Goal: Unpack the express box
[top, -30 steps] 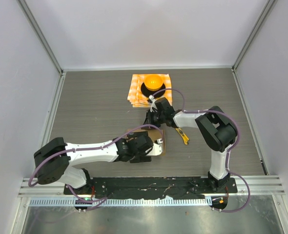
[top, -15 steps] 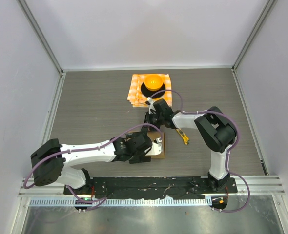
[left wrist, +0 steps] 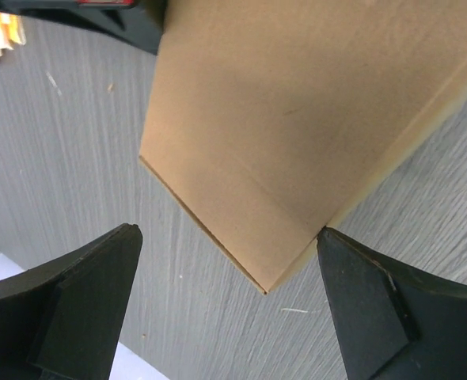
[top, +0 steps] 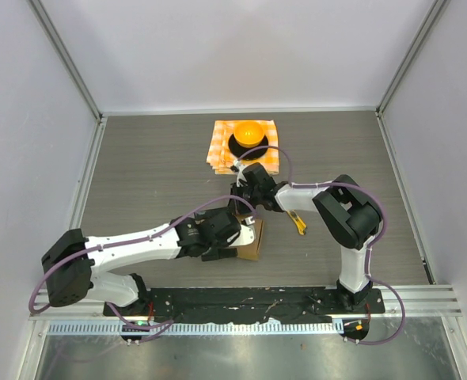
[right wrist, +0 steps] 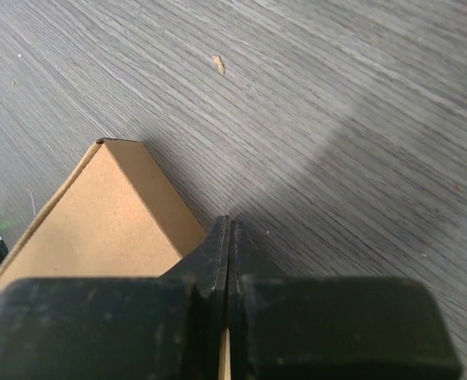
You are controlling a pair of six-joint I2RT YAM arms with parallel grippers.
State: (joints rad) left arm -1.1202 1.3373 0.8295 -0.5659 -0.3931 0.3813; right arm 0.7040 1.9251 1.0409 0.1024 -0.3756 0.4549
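Left wrist shows express box (left wrist: 297,103) between spread left fingers (left wrist: 75,301); right fingers (right wrist: 320,324) pinch it.

a grey wood-grain table (top: 154,182) is enclosed by plain white walls (top: 241,55); aluminium posts (top: 67,59) are fitted at the corners.

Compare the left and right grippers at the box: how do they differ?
Left gripper has jaws wide open, straddling a box corner; right gripper has jaws shut, a cardboard sliver seemingly pinched between them. Left reaches in from the near-left; right from the far side. Both are at the box.
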